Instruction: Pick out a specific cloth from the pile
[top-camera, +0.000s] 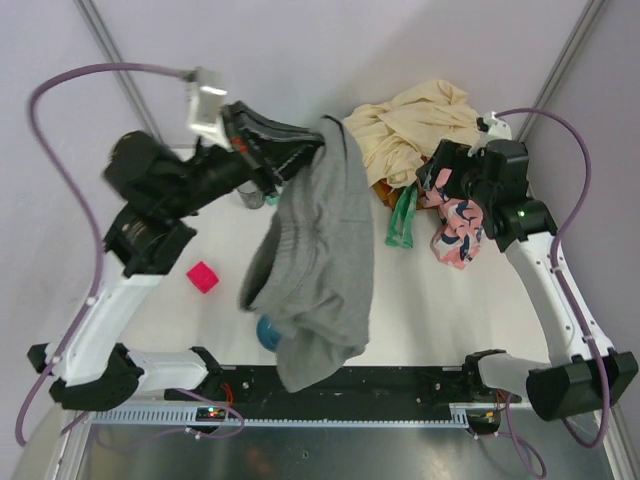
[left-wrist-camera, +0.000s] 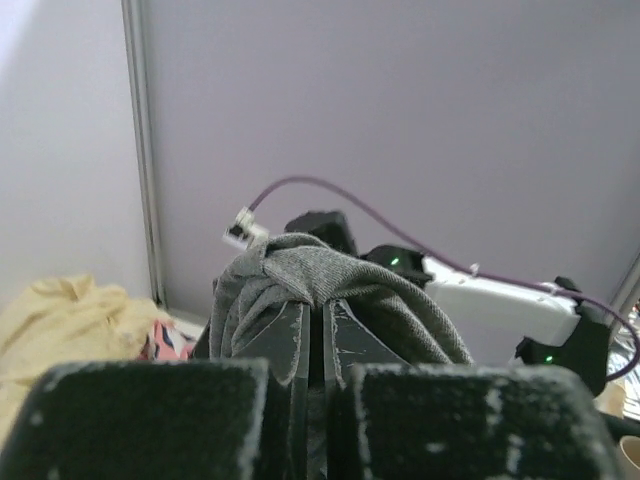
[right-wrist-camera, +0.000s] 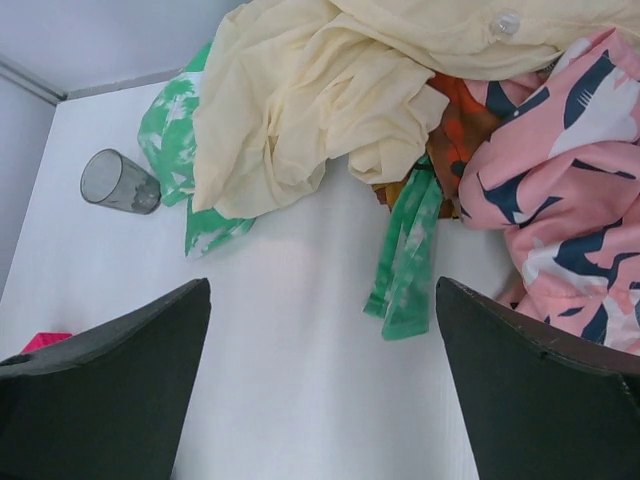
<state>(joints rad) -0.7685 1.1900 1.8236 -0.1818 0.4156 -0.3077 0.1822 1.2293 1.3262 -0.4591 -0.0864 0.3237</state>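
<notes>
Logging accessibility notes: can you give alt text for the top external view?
The left gripper holds the dark grey cloth up over the white table, its folds partly hiding a blue bowl. The right gripper sits at the pile of mixed fabrics at the far right.

This looks like a robotics lab cell. A white tabletop (top-camera: 430, 300) is boxed in by plain lilac-grey panels (top-camera: 300, 50) on metal struts (top-camera: 105, 50). The left arm (top-camera: 110, 310) and right arm (top-camera: 550, 290) are bolted to a black rail (top-camera: 400, 385) at the near edge, and a purple cable (top-camera: 100, 67) loops loose above.
</notes>
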